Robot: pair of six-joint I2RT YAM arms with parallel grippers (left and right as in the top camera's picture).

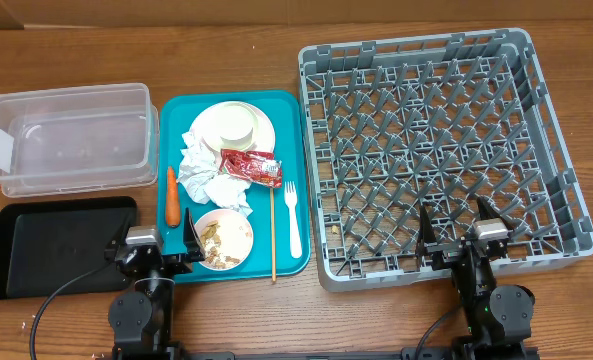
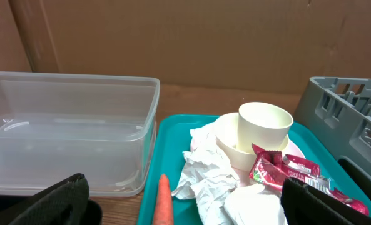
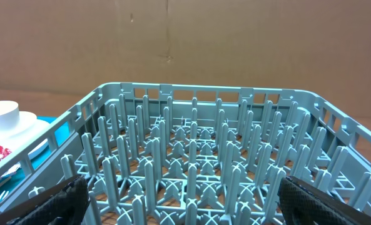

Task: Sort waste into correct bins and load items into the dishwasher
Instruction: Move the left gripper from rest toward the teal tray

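On the teal tray [image 1: 286, 120] lie a pink plate [image 1: 262, 131] bearing a bowl and a white cup [image 1: 227, 122], a red foil packet [image 1: 249, 166], crumpled napkins [image 1: 205, 178], an orange carrot [image 1: 173, 195], a bowl with beige scraps [image 1: 224, 238] and a white fork [image 1: 294, 222]. The clear tub [image 1: 71, 135] and black tray [image 1: 51, 240] are at the left. The grey dish rack [image 1: 436, 140] is at the right. My left gripper [image 1: 154, 242] is open and empty at the tray's near-left corner; its view shows the carrot [image 2: 164, 203], napkins [image 2: 204, 172] and cup [image 2: 263, 125]. My right gripper [image 1: 459, 226] is open and empty over the rack's near edge [image 3: 204, 144].
A thin wooden stick [image 1: 273, 232] lies on the teal tray beside the fork. The rack holds nothing but small crumbs on its floor. A cardboard wall [image 2: 185, 37] stands behind the table. Bare wood shows along the table's front edge.
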